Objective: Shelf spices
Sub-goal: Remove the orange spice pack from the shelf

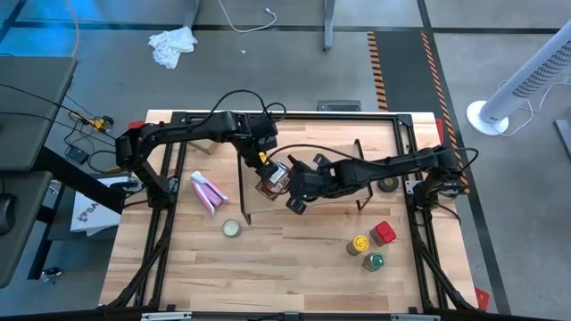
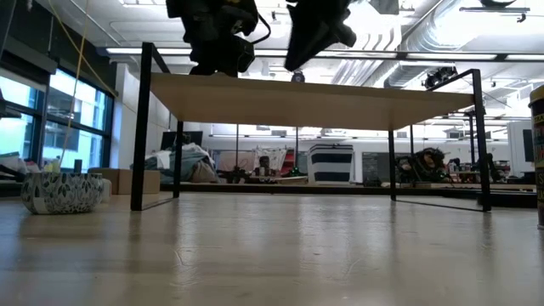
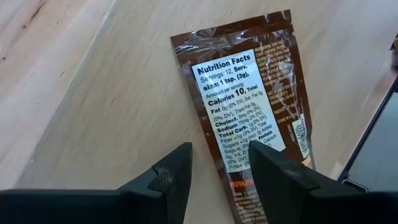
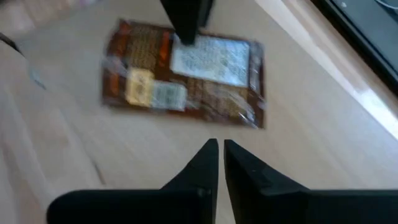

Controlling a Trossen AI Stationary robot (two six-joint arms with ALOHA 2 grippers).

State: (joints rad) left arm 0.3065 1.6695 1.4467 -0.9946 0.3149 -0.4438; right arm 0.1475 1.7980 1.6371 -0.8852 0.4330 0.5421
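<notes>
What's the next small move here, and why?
Probably lift the left pincer clear of the brown packet. The packet lies flat on the shelf top, with the left fingers parted over its edge rather than clamped on it, and the right pincer is shut and empty beside it. The yellow-lidded jar, green-lidded jar and red container still wait on the table.

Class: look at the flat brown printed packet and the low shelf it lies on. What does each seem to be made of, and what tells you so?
The flat brown printed packet looks like glossy plastic film or foil: it creases and glints, with a crimped end seam.

The low shelf's light board looks like pale matte wood, showing grain lines. Its thin black legs are probably painted metal.
</notes>
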